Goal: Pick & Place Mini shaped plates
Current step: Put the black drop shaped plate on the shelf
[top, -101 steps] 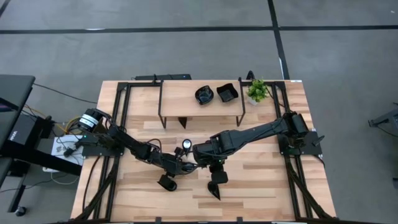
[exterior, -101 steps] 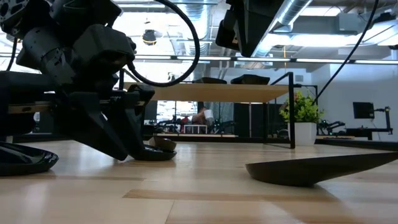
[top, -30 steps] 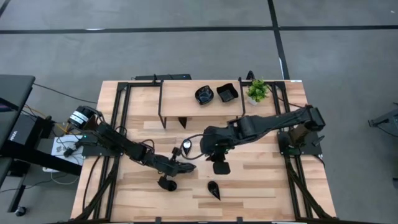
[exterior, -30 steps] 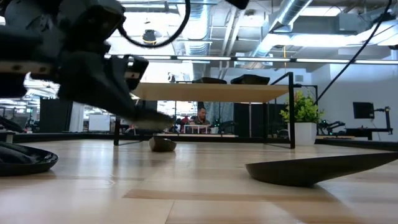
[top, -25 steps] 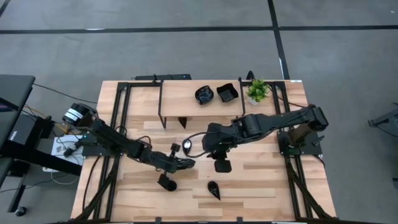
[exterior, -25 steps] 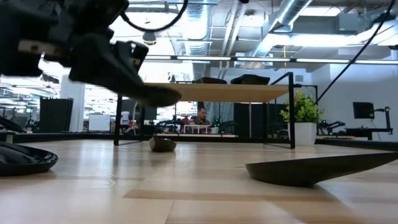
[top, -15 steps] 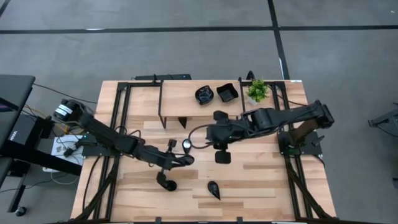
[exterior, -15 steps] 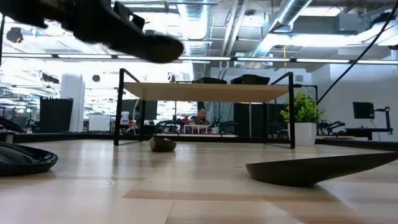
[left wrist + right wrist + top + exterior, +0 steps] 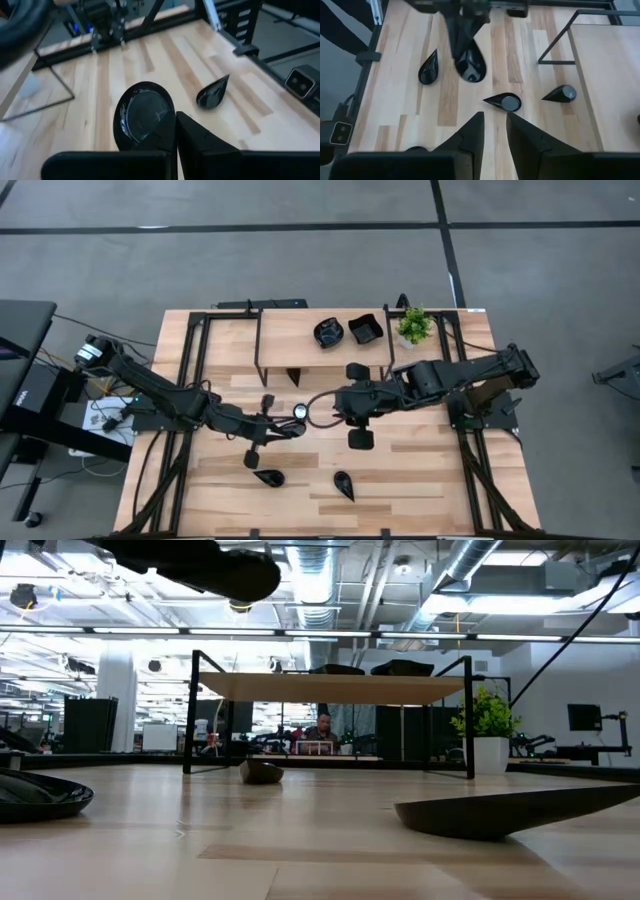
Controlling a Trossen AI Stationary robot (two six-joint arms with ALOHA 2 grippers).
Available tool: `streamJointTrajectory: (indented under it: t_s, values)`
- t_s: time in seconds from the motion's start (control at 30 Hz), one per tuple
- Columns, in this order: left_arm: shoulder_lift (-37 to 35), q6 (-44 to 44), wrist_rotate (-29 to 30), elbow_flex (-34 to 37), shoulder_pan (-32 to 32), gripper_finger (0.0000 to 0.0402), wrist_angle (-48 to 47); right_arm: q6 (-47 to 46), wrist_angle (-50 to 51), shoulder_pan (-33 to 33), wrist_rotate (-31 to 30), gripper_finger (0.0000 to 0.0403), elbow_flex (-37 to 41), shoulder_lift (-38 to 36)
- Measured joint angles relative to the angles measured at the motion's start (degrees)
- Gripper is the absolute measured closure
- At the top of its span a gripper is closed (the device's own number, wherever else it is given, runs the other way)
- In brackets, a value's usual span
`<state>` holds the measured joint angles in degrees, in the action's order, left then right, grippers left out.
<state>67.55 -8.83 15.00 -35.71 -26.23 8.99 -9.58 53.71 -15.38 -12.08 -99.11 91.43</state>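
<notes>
In the high view, two glossy black teardrop-shaped mini plates (image 9: 268, 476) (image 9: 343, 483) are seen lying on the near middle of the light wooden bench (image 9: 420, 470). A scalloped black dish (image 9: 328, 332) and a square black dish (image 9: 365, 329) are set on the raised wooden shelf (image 9: 285, 335) at the far side, with a small green potted plant (image 9: 413, 325) just right of them. The left gripper (image 9: 252, 457) is held above the left teardrop plate. The right gripper (image 9: 360, 439) is held near the bench's middle.

In the low view, shallow rims are shown resting flat on the wood, so the plates are judged light, stiff, slippery and chippable. A pinch across a raised rim, or at the narrow tip, is judged the best hold.

In the left wrist view, the left fingers (image 9: 165, 135) are pressed together on the broad plate.

In the right wrist view, the right fingers (image 9: 472, 132) are spread slightly and nothing is seen between them. A smaller teardrop piece (image 9: 504, 102) and a dark cone-like piece (image 9: 560, 93) are seen nearby. The shelf's black frame and the other arm are judged the main obstacles.
</notes>
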Motion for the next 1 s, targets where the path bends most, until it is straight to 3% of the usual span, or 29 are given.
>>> streamJointTrajectory:
  t_s: [0.3,0.53,1.0]
  values:
    - [-2.5,-2.0,-2.1,-6.1,3.7,0.0391,-9.1,1.8,-0.8,0.4,1.6,0.0326,0.1,-1.0]
    - [-2.3,-5.1,-9.5,-12.1,9.9,0.0390,-16.6,7.4,-3.3,0.0,3.4,0.0326,0.1,-4.6]
    - [-2.3,-19.8,-18.7,-17.7,28.5,0.0391,-20.6,19.4,0.2,7.9,3.3,0.0326,0.1,-16.1]
